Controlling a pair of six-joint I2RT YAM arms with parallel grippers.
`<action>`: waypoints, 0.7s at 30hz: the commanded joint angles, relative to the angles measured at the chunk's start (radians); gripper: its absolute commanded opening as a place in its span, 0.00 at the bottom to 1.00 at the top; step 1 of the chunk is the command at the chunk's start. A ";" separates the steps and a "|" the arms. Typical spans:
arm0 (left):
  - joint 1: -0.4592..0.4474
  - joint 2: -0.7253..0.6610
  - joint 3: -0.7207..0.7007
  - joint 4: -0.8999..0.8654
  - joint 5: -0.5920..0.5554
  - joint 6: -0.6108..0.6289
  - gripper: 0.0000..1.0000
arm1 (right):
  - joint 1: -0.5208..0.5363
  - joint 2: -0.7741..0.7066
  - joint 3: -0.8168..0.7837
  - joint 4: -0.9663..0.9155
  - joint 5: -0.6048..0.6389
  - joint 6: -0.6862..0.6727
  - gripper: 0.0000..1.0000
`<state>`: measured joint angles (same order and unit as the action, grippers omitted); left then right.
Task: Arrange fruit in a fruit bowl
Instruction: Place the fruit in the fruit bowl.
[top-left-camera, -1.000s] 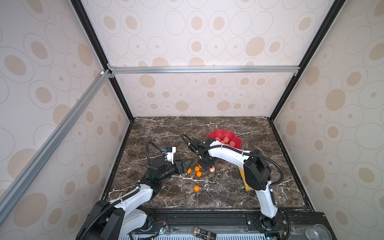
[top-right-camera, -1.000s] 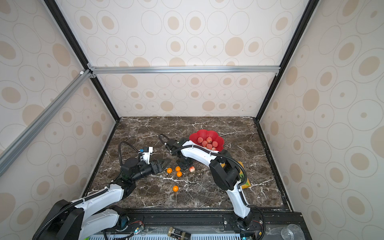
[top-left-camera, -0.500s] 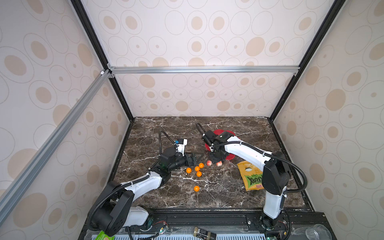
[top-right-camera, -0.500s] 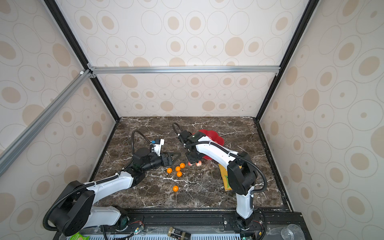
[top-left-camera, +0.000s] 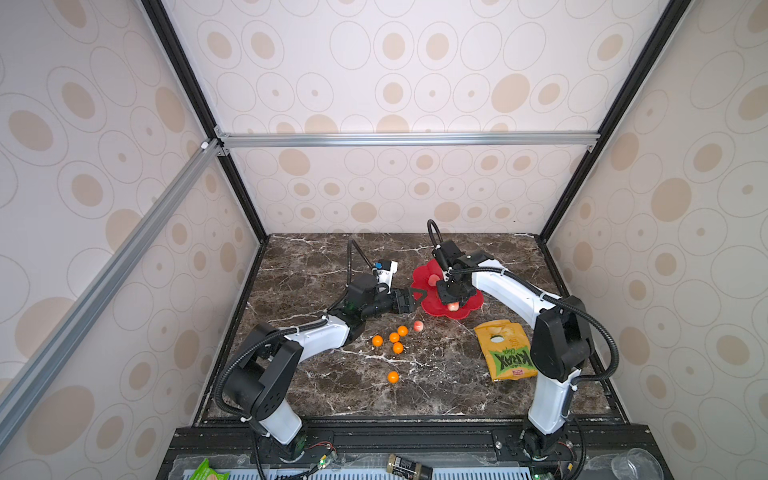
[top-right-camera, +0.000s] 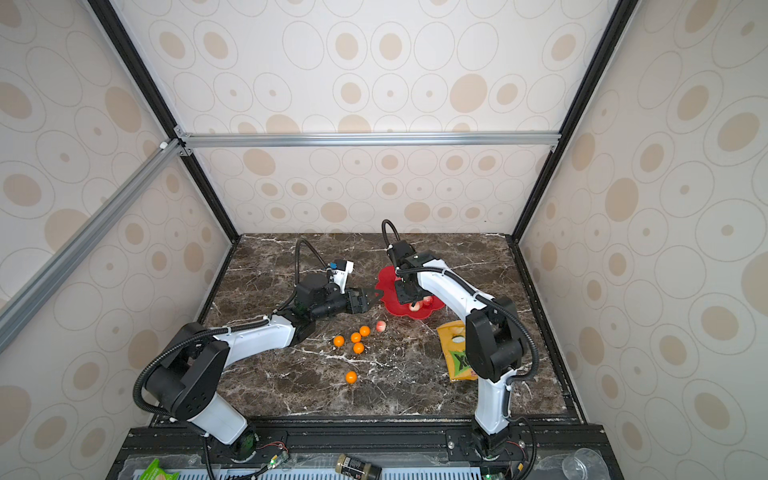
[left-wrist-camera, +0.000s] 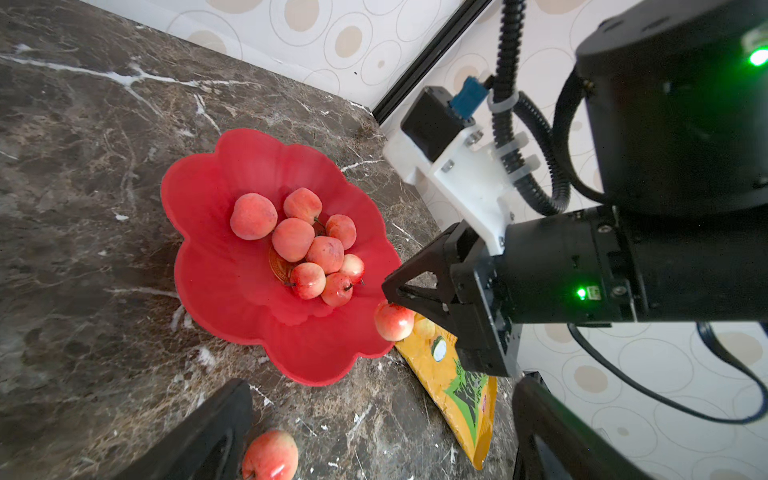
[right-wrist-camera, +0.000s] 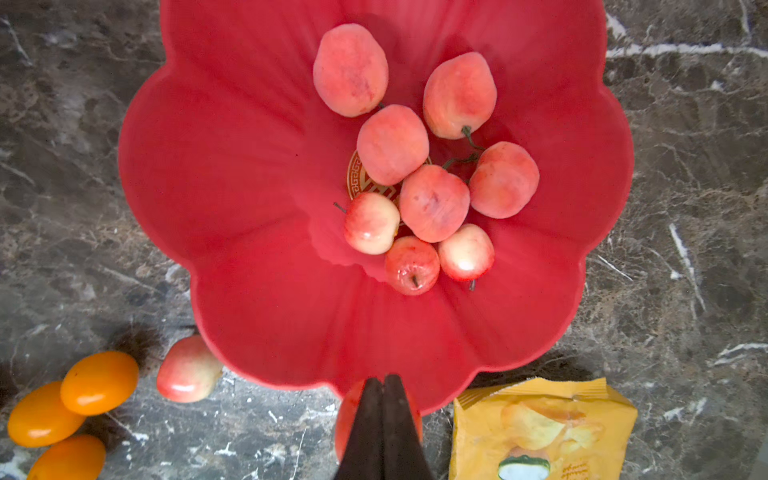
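The red fruit bowl (top-left-camera: 424, 277) (top-right-camera: 386, 282) stands at the table's middle back, with several pink-red fruit (left-wrist-camera: 293, 239) (right-wrist-camera: 432, 203) heaped at its centre. My right gripper (top-left-camera: 451, 298) (left-wrist-camera: 388, 287) (right-wrist-camera: 384, 380) is shut, and one pink-red fruit (left-wrist-camera: 394, 321) (right-wrist-camera: 347, 409) hangs under its tips over the bowl's near rim. My left gripper (top-left-camera: 419, 296) (left-wrist-camera: 374, 449) stands open just left of the bowl, holding nothing. Loose on the table lie one pink-red fruit (top-left-camera: 418, 326) (left-wrist-camera: 270, 455) and several orange fruit (top-left-camera: 394, 337) (right-wrist-camera: 99, 382).
A yellow-green snack bag (top-left-camera: 505, 351) (right-wrist-camera: 540, 428) lies flat right of the loose fruit, close to the bowl's near rim and beside my right arm. One orange fruit (top-left-camera: 392, 377) sits apart, nearer the front edge. Enclosure walls ring the marble table (top-left-camera: 316, 266).
My right gripper has carried a pink-red fruit from the loose group on the table to the bowl's near rim. My left gripper has reached rightward up to the bowl's left side.
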<state>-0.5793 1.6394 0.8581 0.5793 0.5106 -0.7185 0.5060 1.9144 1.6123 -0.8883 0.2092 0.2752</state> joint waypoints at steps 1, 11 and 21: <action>-0.010 0.033 0.060 -0.017 -0.012 0.028 0.99 | -0.003 0.068 0.050 0.023 0.002 -0.008 0.00; -0.007 0.079 0.119 -0.076 -0.094 0.054 0.99 | -0.005 0.212 0.209 0.022 -0.037 -0.012 0.00; 0.001 0.085 0.107 -0.084 -0.123 0.053 0.99 | -0.009 0.334 0.344 -0.003 -0.031 -0.012 0.00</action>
<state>-0.5816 1.7172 0.9401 0.5018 0.4080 -0.6895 0.5026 2.2124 1.9179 -0.8536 0.1730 0.2672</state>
